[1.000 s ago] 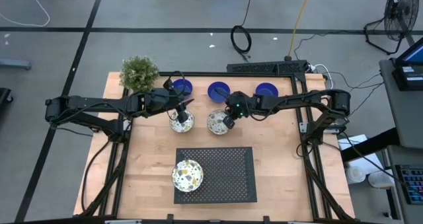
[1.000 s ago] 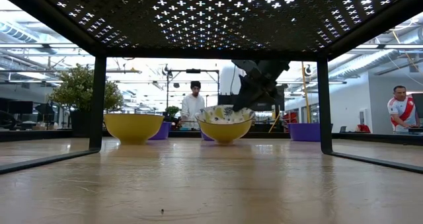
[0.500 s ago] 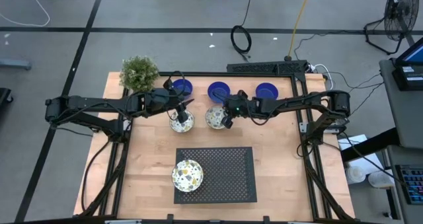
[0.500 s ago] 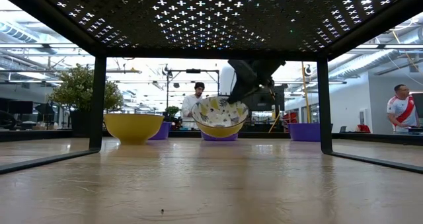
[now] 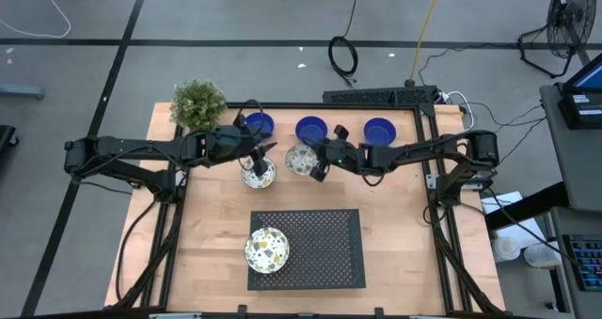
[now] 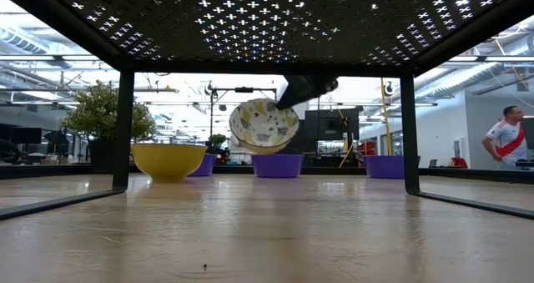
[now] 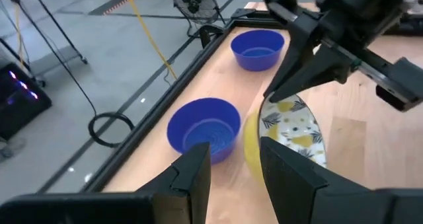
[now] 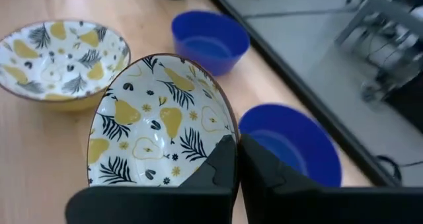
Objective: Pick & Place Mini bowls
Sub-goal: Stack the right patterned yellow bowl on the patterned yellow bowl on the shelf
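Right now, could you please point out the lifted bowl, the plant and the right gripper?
lifted bowl (image 8: pixel 155 128), right wrist view, patterned inside
plant (image 5: pixel 198 103), high view, middle of the foliage
right gripper (image 8: pixel 236 159), right wrist view, between the fingertips pinching the bowl's rim

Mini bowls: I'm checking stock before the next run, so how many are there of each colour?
Blue bowls: 3
Pear-patterned white bowls: 3, one lifted in the right gripper
Total: 6

Potted plant (image 5: pixel 198 103) at table corner; black perforated mat (image 5: pixel 315 248) near front edge
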{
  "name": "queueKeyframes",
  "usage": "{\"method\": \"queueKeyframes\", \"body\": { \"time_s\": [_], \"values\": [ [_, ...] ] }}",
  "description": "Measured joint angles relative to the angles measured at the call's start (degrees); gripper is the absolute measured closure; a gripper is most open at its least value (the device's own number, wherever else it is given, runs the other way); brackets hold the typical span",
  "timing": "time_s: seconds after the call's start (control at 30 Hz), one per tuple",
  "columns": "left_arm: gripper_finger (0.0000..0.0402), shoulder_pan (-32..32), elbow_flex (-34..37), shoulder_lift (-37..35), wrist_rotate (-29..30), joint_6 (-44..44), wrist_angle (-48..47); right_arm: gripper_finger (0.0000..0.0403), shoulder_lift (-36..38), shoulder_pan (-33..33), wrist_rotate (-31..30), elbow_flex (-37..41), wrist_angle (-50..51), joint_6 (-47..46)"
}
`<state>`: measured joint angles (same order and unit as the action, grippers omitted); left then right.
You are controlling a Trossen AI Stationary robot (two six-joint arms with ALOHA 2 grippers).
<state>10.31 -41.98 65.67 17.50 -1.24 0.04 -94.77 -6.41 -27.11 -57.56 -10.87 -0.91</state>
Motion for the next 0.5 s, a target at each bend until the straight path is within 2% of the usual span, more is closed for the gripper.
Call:
{"method": "queueKeyframes", "body": {
  "time_s": [0.3, 0.5],
  "values": [
    [0.0266, 0.0, 0.0, 0.0, -5.09, 7.52, -1.71, 0.0402, 0.01, 1.47, -6.52, -0.02, -5.88, 5.79],
    [0.0266, 0.0, 0.0, 0.0, -5.25, 13.28, -1.71, 0.0402, 0.01, 1.66, -10.83, -0.02, -7.88, 7.73]
  ]
}}
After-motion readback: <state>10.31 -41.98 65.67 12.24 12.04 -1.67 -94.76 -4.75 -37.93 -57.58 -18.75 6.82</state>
